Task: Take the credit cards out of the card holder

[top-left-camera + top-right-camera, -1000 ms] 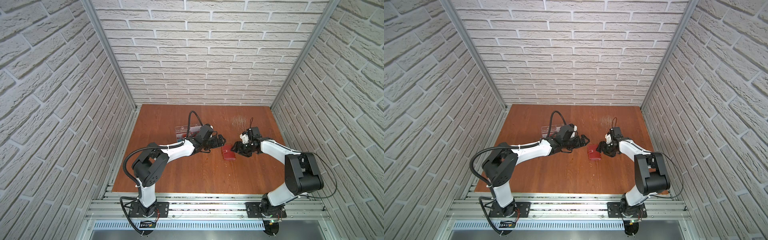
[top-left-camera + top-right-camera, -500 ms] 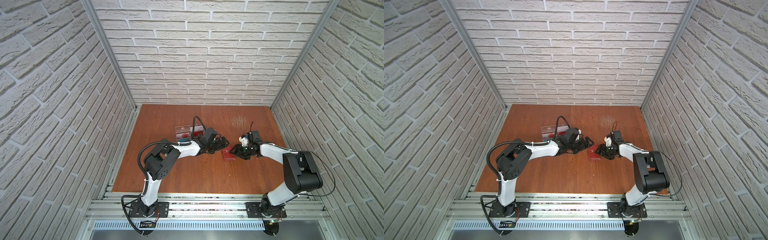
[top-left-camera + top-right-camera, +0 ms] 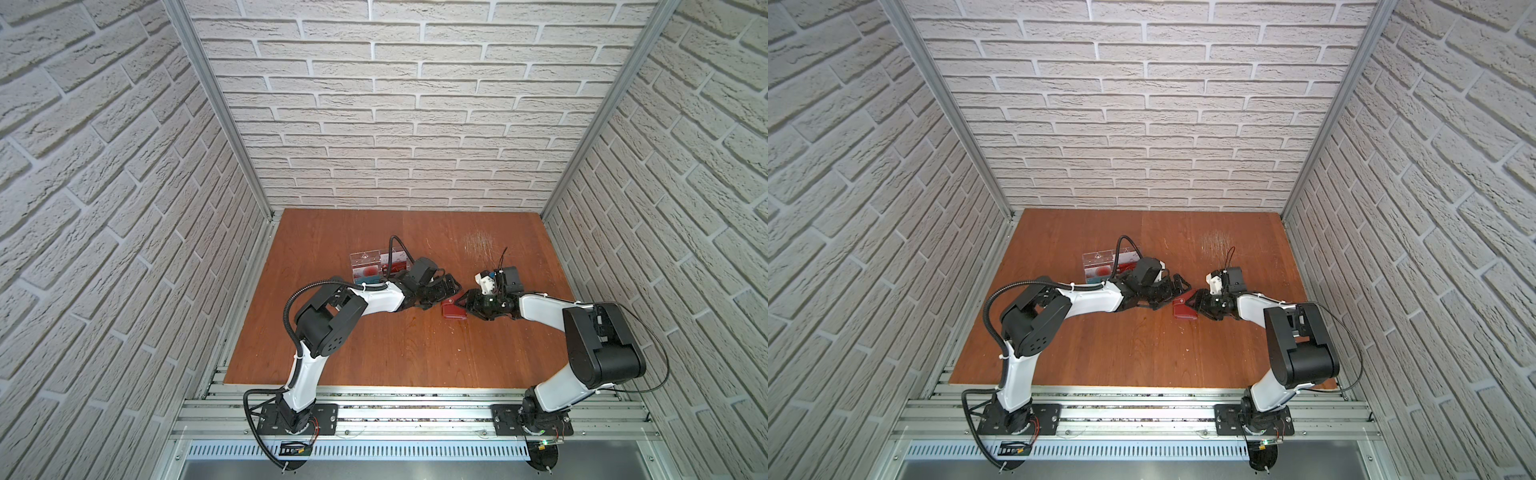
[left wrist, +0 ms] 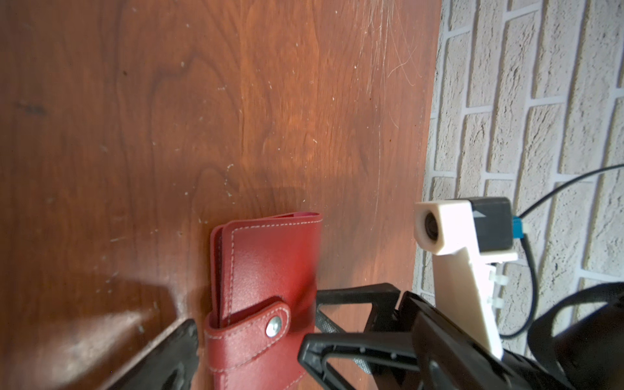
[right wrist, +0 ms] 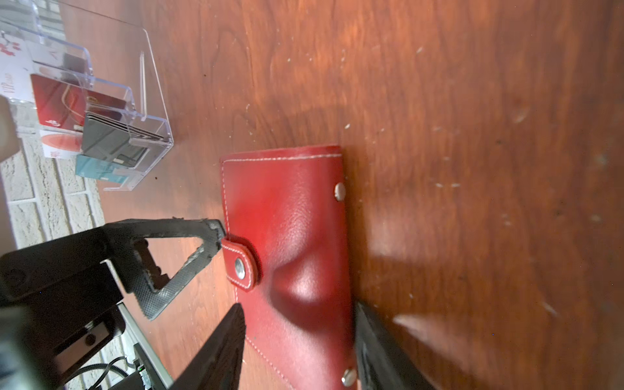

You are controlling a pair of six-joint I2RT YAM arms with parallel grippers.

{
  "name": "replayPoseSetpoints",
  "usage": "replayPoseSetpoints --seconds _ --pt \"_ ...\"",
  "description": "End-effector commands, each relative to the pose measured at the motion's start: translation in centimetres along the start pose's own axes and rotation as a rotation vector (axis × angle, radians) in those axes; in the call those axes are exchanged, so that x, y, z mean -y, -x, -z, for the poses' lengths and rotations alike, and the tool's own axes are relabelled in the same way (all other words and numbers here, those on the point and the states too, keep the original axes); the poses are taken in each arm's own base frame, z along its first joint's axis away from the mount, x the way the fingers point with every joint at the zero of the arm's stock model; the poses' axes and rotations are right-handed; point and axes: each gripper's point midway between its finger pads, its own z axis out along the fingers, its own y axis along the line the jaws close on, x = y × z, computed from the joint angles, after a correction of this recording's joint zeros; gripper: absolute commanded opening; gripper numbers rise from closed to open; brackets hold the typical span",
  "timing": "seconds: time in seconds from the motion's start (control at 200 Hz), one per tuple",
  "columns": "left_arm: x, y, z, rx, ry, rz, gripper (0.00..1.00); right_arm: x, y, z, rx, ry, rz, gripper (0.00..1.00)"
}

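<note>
Two arms meet mid-table in both top views, the left gripper (image 3: 447, 296) spread wide beside the closed card holder (image 3: 453, 311). Left wrist view: its strap tab (image 4: 270, 324) is snapped shut. Right wrist view: the right gripper (image 5: 297, 334) pinches the holder's sides, a left fingertip (image 5: 211, 234) touching the tab.

Each arm pairs glossy white shell links with bulky matt black joint housings and stands on a screwed black base plate (image 3: 326, 417). The left arm (image 3: 378, 297) carries a ribbed black hose (image 3: 291, 297) fastened with white cable ties. The right arm (image 3: 540, 309) bears a cream plastic wrist camera mount (image 4: 452, 256) with a black housing, a blue connector and a thin black cable (image 4: 533, 270). The left gripper (image 3: 451, 295) has black triangular open-frame fingers (image 5: 169, 227), seemingly with knurled grip faces.
</note>
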Motion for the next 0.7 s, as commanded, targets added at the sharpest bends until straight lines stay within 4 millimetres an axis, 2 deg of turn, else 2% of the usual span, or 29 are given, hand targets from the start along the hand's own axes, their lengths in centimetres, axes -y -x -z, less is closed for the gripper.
replayPoseSetpoints --seconds 0.0,0.695 --pt "0.7 0.3 -0.8 0.012 -0.028 0.014 0.98 -0.2 -0.8 -0.2 -0.001 0.024 -0.021 0.53" --pt "-0.1 0.0 -2.7 0.007 -0.027 0.113 0.98 -2.2 0.5 0.1 0.098 0.154 -0.041 0.46"
